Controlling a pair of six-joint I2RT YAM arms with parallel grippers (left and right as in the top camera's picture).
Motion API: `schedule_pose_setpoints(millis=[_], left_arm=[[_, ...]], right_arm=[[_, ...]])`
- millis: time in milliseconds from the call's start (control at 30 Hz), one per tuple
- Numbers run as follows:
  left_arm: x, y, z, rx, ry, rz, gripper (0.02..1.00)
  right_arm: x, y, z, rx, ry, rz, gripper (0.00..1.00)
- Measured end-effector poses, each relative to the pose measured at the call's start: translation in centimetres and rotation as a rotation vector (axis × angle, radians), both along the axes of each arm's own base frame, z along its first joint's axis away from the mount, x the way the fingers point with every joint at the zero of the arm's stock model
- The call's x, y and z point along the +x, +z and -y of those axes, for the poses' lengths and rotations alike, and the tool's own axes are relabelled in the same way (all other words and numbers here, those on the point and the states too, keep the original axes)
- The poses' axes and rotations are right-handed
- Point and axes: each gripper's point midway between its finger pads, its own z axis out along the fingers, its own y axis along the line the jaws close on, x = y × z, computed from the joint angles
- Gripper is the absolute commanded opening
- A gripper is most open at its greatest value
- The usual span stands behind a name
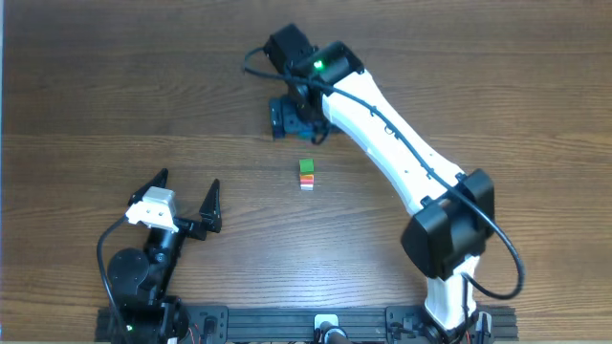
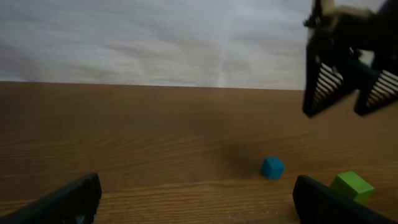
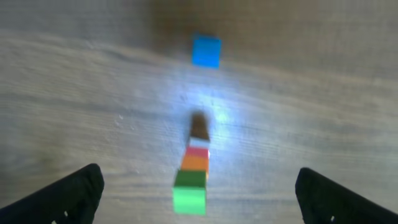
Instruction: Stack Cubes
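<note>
Top view: square-edged cube stack (image 1: 306, 175) on wood-grain table (image 1: 96, 96); L hand (image 1: 188, 179), R hand (image 1: 298, 124) both spread, empty.

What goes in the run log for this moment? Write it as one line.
stack: green cube on top | blue cube: apart, on table | right gripper: open, lifted, empty | left gripper: open, empty
</note>
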Motion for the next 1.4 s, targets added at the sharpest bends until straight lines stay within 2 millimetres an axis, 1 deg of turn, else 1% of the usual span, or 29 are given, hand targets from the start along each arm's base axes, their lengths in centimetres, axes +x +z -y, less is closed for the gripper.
schedule_pose_setpoints(millis=[67, 133, 233, 300, 433, 700, 967, 1200, 1400], left_arm=[[0.0, 0.0, 0.0, 0.000, 0.000, 0.000, 1.000], [0.0, 0.0, 0.0, 0.000, 0.000, 0.000, 1.000], [0.0, 0.0, 0.0, 0.000, 0.000, 0.000, 1.000], [0.0, 0.0, 0.0, 0.000, 0.000, 0.000, 1.000], [0.0, 0.0, 0.0, 0.000, 0.000, 0.000, 1.000], [0.0, 0.0, 0.0, 0.000, 0.000, 0.000, 1.000], [0.0, 0.0, 0.0, 0.000, 0.000, 0.000, 1.000], [0.0, 0.0, 0.0, 0.000, 0.000, 0.000, 1.000], [0.0, 0.0, 0.0, 0.000, 0.000, 0.000, 1.000]], right_arm=[[1.0, -0.2, -0.1, -0.010, 0.002, -0.011, 0.989], [2.0, -1.3, -0.2, -0.027, 0.004, -0.031, 0.993], [3.1, -4.2, 0.0, -0.062, 0.006, -0.081, 0.991], [3.2, -6.3, 0.4, -0.088, 0.003, -0.123, 0.993], [3.2, -9.3, 1.0, -0.124, -0.004, -0.181, 0.993], [4.0, -11.0, 0.6, -0.119, -0.009, -0.176, 0.993], [4.2, -13.4, 0.4, -0.125, -0.011, -0.199, 0.980], [4.6, -13.6, 0.0, -0.112, -0.023, -0.188, 0.923], [4.9, -13.6, -0.1, -0.103, -0.043, -0.176, 0.812]])
